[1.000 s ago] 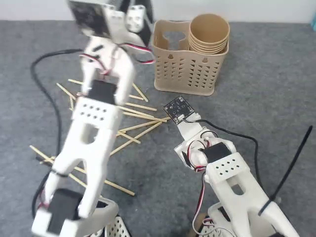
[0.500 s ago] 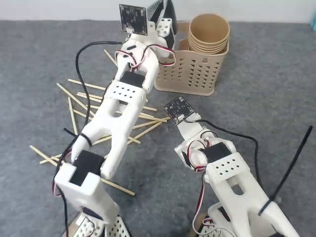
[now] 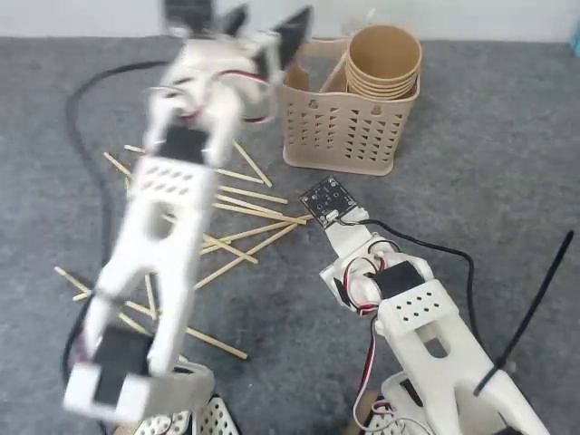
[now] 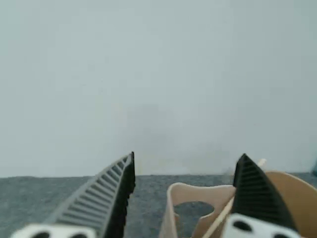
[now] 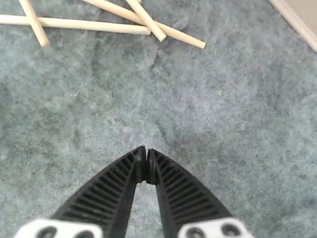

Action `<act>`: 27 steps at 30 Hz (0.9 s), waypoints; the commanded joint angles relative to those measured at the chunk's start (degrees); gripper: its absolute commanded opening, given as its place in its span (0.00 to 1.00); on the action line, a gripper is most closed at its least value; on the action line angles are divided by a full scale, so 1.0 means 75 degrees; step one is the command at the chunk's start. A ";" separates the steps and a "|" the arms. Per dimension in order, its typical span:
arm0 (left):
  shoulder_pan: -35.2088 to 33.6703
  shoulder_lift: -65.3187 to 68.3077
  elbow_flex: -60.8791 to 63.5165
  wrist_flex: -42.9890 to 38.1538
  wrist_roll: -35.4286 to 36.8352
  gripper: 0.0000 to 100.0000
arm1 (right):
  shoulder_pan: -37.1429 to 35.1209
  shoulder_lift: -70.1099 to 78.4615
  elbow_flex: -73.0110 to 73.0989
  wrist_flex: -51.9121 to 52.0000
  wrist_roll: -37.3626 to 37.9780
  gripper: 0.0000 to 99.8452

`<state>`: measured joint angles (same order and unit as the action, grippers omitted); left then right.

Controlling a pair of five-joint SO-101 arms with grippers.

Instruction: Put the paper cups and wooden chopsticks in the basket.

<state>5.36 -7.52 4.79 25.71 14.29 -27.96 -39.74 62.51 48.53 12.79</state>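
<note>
The left gripper (image 4: pixel 187 158) has its jaws spread wide with nothing between them, and it hangs high at the far edge of the table, just beside the basket (image 3: pixel 340 127). In the left wrist view one chopstick (image 4: pixel 218 218) leans inside the basket. The paper cups (image 3: pixel 385 54) stand stacked in its right part, so the cup part of the task looks done. The right gripper (image 5: pixel 146 168) has its jaws pressed together on nothing, low over the grey mat (image 3: pixel 507 154) near the middle of the table. Many loose chopsticks (image 3: pixel 263 196) lie scattered on the left half of the table, the nearest ones close to the basket. I judge the step in hand is the chopsticks, one load just dropped. The next move calls for opening the right gripper and bringing it over a single stick, with the jaws across it, and closing there
</note>
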 commanded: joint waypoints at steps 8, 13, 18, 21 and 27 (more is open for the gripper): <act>-0.3352 -0.3903 -0.0440 0.4044 -0.0023 0.30 | 0.0088 -0.0275 -0.0105 -0.0299 0.0094 0.01; -0.5451 -0.4138 -0.0428 0.5486 -0.0023 0.30 | -0.0346 0.0170 -0.1653 0.0604 -0.0340 0.01; -0.7068 -0.3657 0.0486 0.6107 0.0000 0.30 | -0.0873 0.1987 -0.4032 0.1612 -0.0504 0.01; -0.7795 -0.3352 0.1436 0.5521 0.0012 0.30 | -0.1096 0.3370 -0.5345 0.1670 -0.0387 0.01; -0.9178 -0.2930 0.2620 0.3845 0.0000 0.30 | -0.1319 0.6336 -0.8358 0.1495 -0.0023 0.06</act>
<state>-57.49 -30.29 22.02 61.85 14.29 -37.36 -0.53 13.45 60.48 11.12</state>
